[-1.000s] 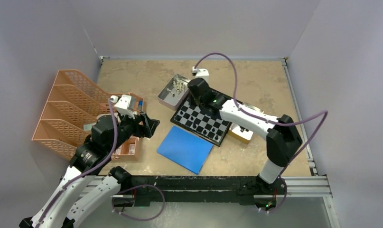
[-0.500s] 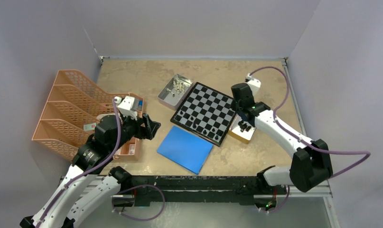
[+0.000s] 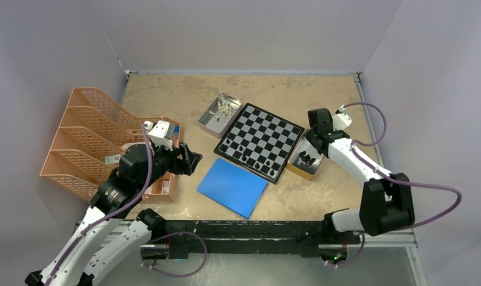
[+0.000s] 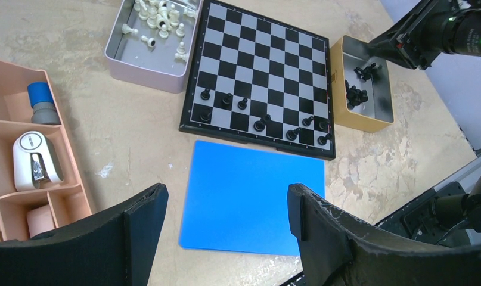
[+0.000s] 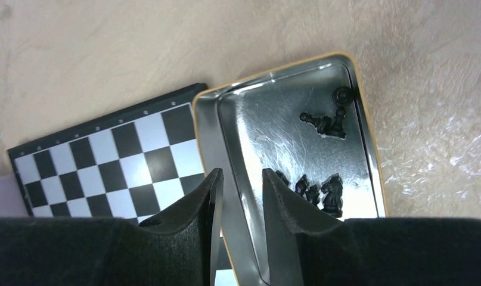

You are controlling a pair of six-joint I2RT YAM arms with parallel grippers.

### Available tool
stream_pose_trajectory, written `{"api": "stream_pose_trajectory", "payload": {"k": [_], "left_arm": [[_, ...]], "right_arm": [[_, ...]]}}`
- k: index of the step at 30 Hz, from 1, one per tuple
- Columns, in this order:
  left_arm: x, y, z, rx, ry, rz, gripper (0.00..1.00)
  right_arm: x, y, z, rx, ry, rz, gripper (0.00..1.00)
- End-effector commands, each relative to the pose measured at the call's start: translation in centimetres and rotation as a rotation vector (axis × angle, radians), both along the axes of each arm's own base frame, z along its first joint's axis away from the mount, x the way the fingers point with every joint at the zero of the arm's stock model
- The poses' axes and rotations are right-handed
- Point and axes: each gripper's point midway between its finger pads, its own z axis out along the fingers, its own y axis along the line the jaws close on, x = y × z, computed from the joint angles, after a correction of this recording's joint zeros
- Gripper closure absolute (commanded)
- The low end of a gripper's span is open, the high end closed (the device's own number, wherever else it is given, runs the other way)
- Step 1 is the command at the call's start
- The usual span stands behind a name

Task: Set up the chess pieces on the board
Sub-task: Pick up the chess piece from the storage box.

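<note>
The board (image 3: 259,140) lies mid-table, with several black chess pieces (image 4: 259,125) along its near rows. More black pieces (image 5: 324,193) lie in a gold tin (image 3: 305,158) against the board's right edge. Cream pieces (image 4: 160,18) fill a grey tin (image 4: 145,65) at its far left corner. My right gripper (image 5: 242,174) hovers over the gold tin's board-side wall. Its jaws are open by a narrow gap and hold nothing. My left gripper (image 4: 226,196) hangs wide open and empty above the blue sheet (image 4: 253,196).
An orange file rack (image 3: 83,140) stands at the left. Beside it a pink organiser tray (image 4: 23,119) holds a white stapler-like item (image 4: 35,158). The blue sheet (image 3: 232,186) lies in front of the board. Grey walls close in the table.
My right arm has swung from the board's far left corner across to the right, ending over the gold tin. The left arm has barely moved.
</note>
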Motion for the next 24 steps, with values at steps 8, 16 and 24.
{"api": "stream_pose_trajectory", "payload": {"k": [8,16,24], "left_arm": [[0.3,-0.1,0.5,0.005,-0.031,-0.009,0.27],[0.3,0.0,0.5,0.004,-0.034,-0.007,0.27],[0.2,0.1,0.6,0.003,-0.035,-0.003,0.27]], "right_arm": [[-1.5,0.9,-6.7,0.124,0.195,-0.131,0.70],[-1.9,1.9,-7.4,0.183,0.186,-0.111,0.68],[-1.9,2.7,-8.2,0.219,0.210,-0.090,0.68]]}}
